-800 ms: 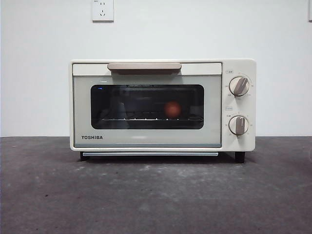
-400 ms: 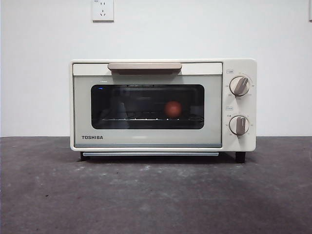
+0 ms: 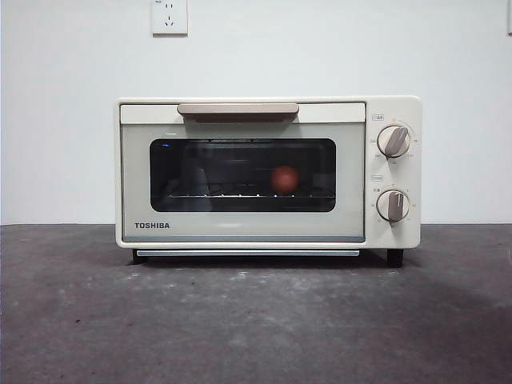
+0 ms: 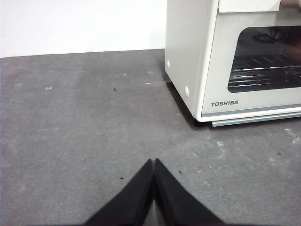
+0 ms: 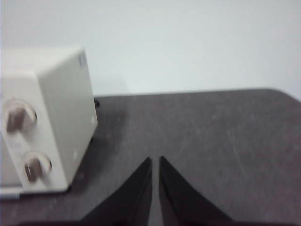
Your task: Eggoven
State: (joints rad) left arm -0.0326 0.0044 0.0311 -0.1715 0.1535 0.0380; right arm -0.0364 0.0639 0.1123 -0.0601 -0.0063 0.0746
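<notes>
Ahead, beyond left pincer (image 4: 154, 162), toaster oven (image 4: 235, 61) door shut, egg (image 3: 285, 178) inside; both pincers closed, empty; right pincer (image 5: 155, 161) beside knobs (image 5: 19, 115).

The right gripper (image 5: 154, 162) hung low over the dark grey table (image 5: 211, 136) with its two black jaws nearly closed, holding nothing, while the cream toaster oven's (image 5: 56, 103) side corner and its two blurred knobs (image 5: 19, 116) stood near before a white wall (image 5: 188, 42).
</notes>
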